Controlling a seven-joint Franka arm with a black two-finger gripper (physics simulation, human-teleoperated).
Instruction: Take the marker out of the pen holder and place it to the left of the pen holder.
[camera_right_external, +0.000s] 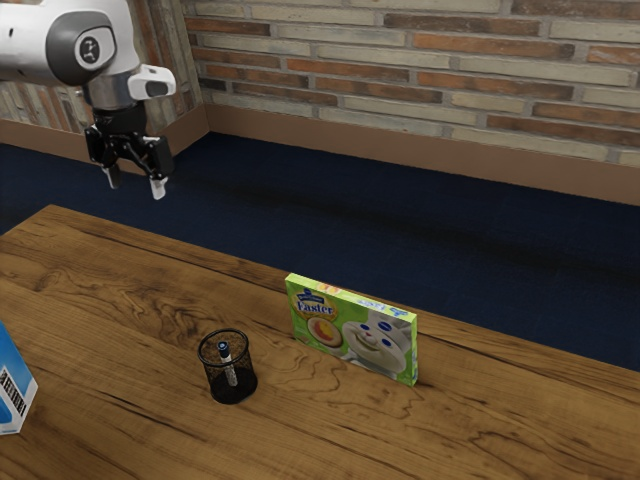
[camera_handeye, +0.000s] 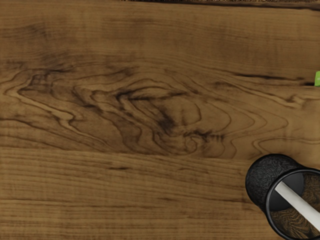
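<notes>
One black, cylindrical wire-mesh pen holder (camera_right_external: 243, 380) stands at the lower left of centre in the exterior view; the white, blue-topped marker (camera_right_external: 229, 370) leans inside it. Behind, right of centre: a thin green cardboard box (camera_right_external: 350, 335). Upper left: the black two-finger gripper (camera_right_external: 135, 182), spread and empty. Step in hand, as judged: the approach. The hand is best centred above the marker's upper end, turned to suit its lean, and lowered with the fingertips clear of the rim; a gentle grip and upward draw should avoid tipping the holder.
</notes>
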